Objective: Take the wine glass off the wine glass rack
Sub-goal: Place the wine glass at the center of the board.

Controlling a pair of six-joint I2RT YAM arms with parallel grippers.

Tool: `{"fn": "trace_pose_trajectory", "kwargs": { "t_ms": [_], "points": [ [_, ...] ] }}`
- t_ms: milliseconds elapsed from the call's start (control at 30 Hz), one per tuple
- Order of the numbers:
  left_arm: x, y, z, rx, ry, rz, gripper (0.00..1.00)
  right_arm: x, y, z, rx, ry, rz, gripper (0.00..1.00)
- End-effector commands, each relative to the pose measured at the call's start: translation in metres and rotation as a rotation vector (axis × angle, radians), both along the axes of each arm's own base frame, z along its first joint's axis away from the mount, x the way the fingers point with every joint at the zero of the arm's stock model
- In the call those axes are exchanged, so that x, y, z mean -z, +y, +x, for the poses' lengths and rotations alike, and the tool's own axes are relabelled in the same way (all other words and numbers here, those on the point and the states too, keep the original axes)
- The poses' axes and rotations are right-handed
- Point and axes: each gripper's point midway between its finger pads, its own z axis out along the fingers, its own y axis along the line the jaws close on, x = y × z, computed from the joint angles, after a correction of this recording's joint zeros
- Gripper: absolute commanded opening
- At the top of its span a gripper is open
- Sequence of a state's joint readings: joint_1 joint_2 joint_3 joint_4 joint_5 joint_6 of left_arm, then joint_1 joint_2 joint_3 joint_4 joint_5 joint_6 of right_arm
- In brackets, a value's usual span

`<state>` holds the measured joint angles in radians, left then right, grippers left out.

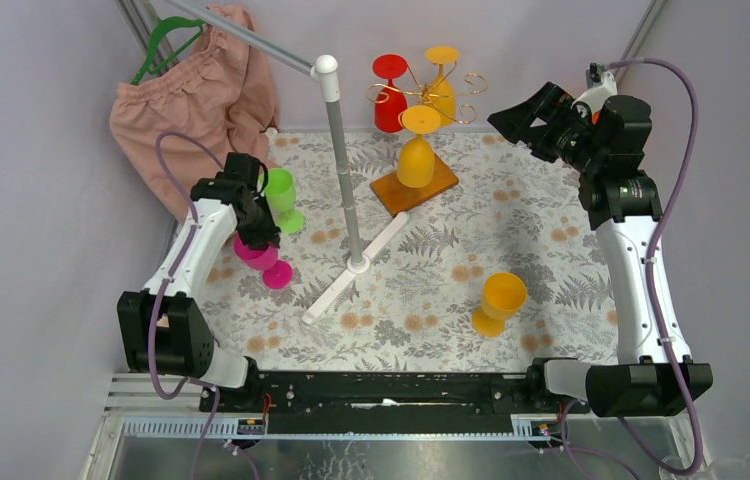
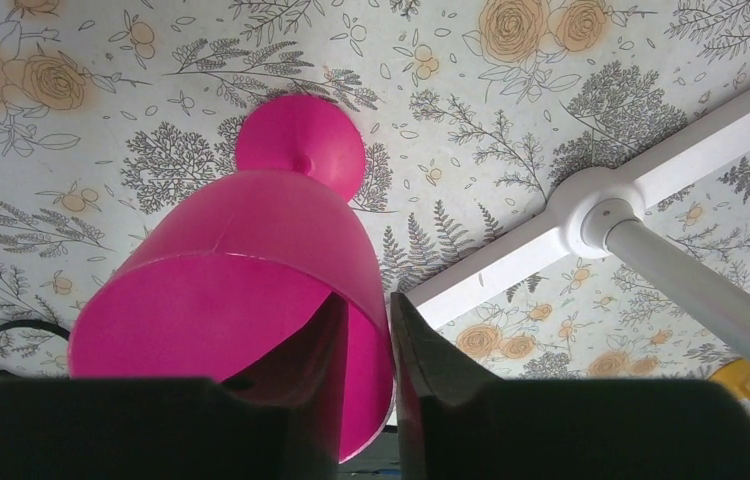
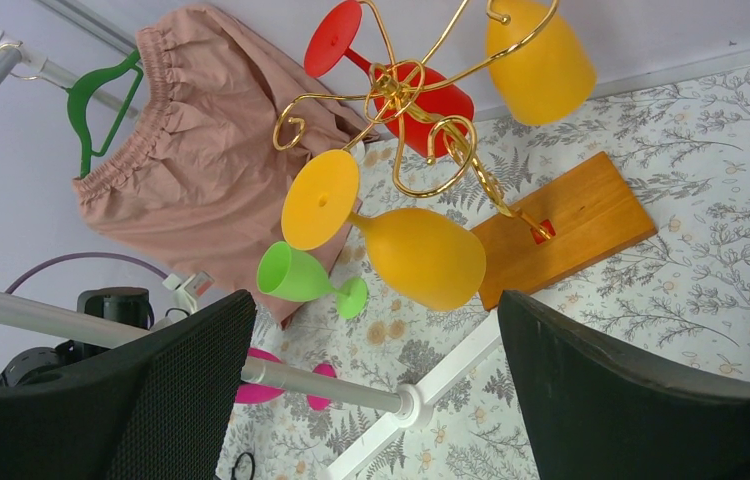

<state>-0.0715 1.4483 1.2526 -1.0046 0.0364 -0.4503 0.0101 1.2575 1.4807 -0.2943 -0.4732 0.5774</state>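
The gold wire wine glass rack [image 1: 438, 92] stands on its wooden base [image 1: 391, 192] at the back centre. A red glass [image 1: 389, 95] and two orange glasses [image 1: 417, 150] hang on it upside down. In the right wrist view the rack [image 3: 411, 95] and the near orange glass [image 3: 416, 255] lie ahead. My right gripper [image 1: 519, 122] is open and empty, to the right of the rack; it also shows in the right wrist view [image 3: 376, 385]. My left gripper [image 2: 369, 330] is slightly open and opening, its fingers astride the rim of a pink glass [image 2: 241, 260], tilted, low over the table at the left [image 1: 259, 252].
A white-and-grey pole stand [image 1: 343, 150] with a white cross foot [image 1: 356, 265] stands mid-table. A pink garment [image 1: 196, 95] hangs on a green hanger at the back left. A green glass [image 1: 281, 195] and an orange glass [image 1: 499, 300] stand on the table.
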Motion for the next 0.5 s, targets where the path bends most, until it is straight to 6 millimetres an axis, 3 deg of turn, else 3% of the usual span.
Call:
{"fn": "trace_pose_trajectory", "kwargs": {
  "t_ms": [0, 167, 267, 433, 467],
  "points": [
    [-0.012, 0.003, 0.014, 0.009, -0.062, 0.027, 0.30, -0.017, 0.002, -0.005, -0.020, -0.070, 0.006, 1.00],
    [-0.025, 0.006, 0.019, 0.001, -0.085, 0.042, 0.31, -0.015, 0.003, -0.004, -0.026, -0.063, 0.011, 1.00],
    [-0.045, 0.015, 0.026, -0.028, -0.132, 0.083, 0.32, -0.012, 0.003, -0.002, -0.024, -0.056, 0.012, 1.00],
    [-0.111, 0.019, 0.044, -0.077, -0.297, 0.086, 0.34, -0.003, 0.006, 0.003, -0.040, -0.032, 0.028, 1.00],
    [-0.124, 0.018, 0.046, -0.083, -0.331, 0.077, 0.34, -0.001, -0.001, 0.006, -0.026, -0.027, 0.033, 1.00]
  ]
}}
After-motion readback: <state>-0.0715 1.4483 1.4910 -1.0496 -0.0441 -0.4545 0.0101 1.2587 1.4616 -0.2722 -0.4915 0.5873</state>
